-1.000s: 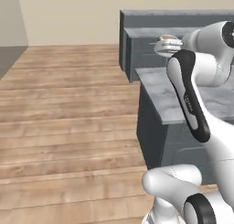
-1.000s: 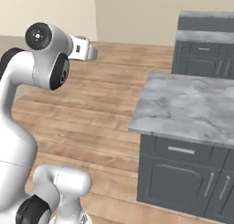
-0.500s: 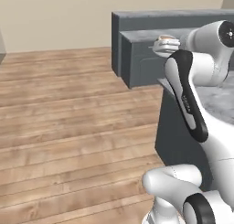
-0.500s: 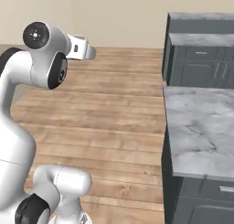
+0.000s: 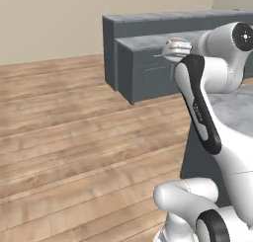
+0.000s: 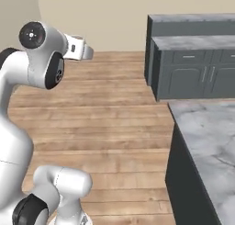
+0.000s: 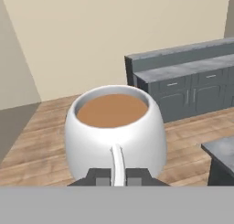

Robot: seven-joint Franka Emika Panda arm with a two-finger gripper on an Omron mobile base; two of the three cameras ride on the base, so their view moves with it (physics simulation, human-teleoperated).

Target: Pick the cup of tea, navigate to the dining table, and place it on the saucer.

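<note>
A white teacup brimming with brown tea sits directly ahead of the gripper, whose two dark fingertips are closed on either side of the cup's thin white handle, which runs down between them at the bottom of the hand view. The cup hangs upright, its tea level, carried high in the air above a wooden plank floor.

In the left base view the cup shows at the end of the raised white arm, in front of a block of dark grey cabinets standing against a beige wall. In the right base view the hand reaches out to the right from the arm's upper joint, over open floor.

The kitchen island, light grey marbled top over a dark slate body, lies at the near right of the right base view, its near corner and left edge bordering the bare planks. A strip of floor separates it from the far cabinets, which have drawer and door handles on their fronts. The floor to the left of the island is wide and open.
</note>
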